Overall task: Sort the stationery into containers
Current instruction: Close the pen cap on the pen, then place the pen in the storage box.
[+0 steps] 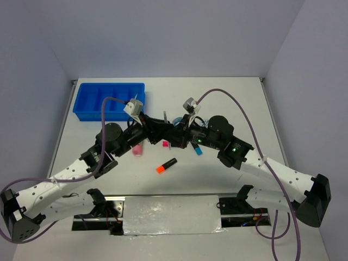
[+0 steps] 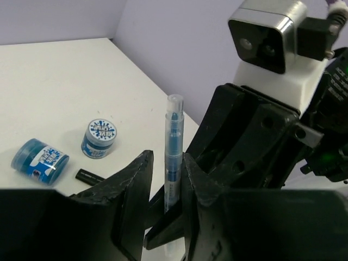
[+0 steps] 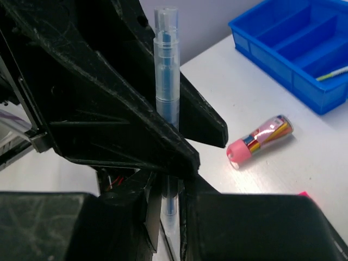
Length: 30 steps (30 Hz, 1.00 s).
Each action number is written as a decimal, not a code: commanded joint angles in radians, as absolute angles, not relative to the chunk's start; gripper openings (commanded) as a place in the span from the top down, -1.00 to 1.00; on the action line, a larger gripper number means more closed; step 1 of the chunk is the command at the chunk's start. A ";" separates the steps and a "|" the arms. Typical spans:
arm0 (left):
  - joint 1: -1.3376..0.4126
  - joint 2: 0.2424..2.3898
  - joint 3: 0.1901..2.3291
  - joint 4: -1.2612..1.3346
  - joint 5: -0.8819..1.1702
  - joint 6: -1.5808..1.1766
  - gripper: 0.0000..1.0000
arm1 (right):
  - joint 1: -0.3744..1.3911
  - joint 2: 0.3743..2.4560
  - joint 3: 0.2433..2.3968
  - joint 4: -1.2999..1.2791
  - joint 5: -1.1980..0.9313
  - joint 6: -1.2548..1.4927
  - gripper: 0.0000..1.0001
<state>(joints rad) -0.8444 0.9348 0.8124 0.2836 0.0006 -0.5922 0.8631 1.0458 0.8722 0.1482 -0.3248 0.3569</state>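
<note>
Two robot arms meet nose to nose over the middle of a white table (image 1: 244,103), with a clear blue pen (image 2: 174,157) standing upright between them. The right gripper (image 3: 167,197) pinches the pen low on its barrel, its two black fingers pressed in against either side, so that most of the pen rises above that grip. The left gripper (image 2: 166,163) brackets the same pen from the opposite side with its jaws slightly spread: in the left wrist view the barrel rests against one finger, while a dark gap shows between it and the other. The capped top of the pen stands well clear of both sets of fingertips. Just beyond the grippers, an upright blue jar (image 2: 99,138) stands on the table near a second blue jar (image 2: 39,157) lying on its side, with the end of a black marker (image 2: 89,175) close by. A pink-capped tube (image 3: 261,138) lies flat on the table beside the left arm, on the near side of the grippers and the blue tray (image 1: 87,111), which sits at the far left of the table, well apart from the pen. An orange-ended marker (image 1: 167,165) lies on the near side of the two grippers, and a blue-ended marker (image 1: 197,149) lies under the right arm.
</note>
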 commanded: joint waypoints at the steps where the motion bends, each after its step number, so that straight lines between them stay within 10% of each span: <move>1: -0.865 0.977 0.877 0.043 0.005 -0.540 0.23 | 0.914 1.025 0.871 0.410 -0.291 0.314 1.00; 9: -0.865 0.996 0.923 0.060 -0.065 -0.517 1.00 | 0.940 1.055 0.807 0.422 -0.328 0.310 0.95; 16: -0.826 1.147 1.126 -0.204 -0.421 -0.451 1.00 | 0.933 1.036 0.724 0.298 -0.120 0.351 -0.97; 30: -0.312 1.764 1.666 -0.167 -0.226 -0.141 1.00 | 0.831 0.677 0.529 0.066 0.037 0.364 -1.00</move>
